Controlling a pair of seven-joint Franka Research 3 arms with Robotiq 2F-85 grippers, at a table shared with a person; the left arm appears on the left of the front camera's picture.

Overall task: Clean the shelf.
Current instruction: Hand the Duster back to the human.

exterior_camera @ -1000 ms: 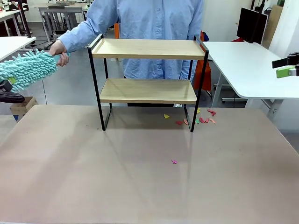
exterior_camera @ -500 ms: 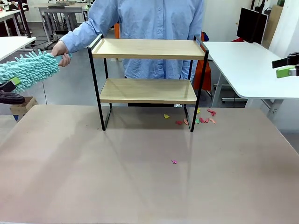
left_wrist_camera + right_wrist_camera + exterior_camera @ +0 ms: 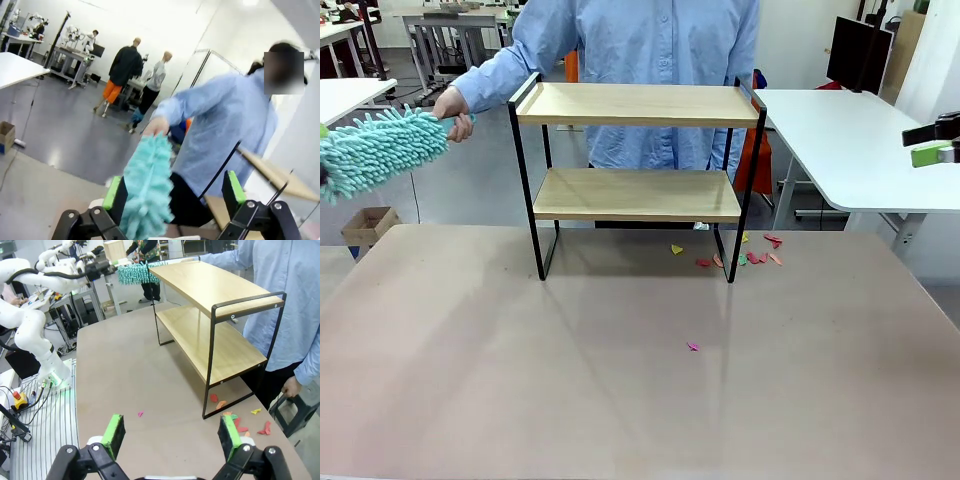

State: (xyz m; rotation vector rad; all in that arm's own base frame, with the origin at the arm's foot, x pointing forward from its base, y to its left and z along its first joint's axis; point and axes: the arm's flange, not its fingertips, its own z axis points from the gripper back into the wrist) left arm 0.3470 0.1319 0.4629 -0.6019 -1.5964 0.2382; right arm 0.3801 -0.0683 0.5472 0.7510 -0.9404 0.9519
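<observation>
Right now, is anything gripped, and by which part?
Neither gripper holds anything. The left gripper stands open around the duster; the person's hand holds its handle end. The right gripper is open.

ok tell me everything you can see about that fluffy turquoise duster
The duster has a turquoise head of shaggy chenille-like fringes, long and roughly cylindrical. It hangs in the air off the table's left side, level with the shelf's top board but apart from it. The person's hand grips its far end. In the left wrist view the head lies between the left gripper's open fingers; whether a pad touches it cannot be told.
</observation>
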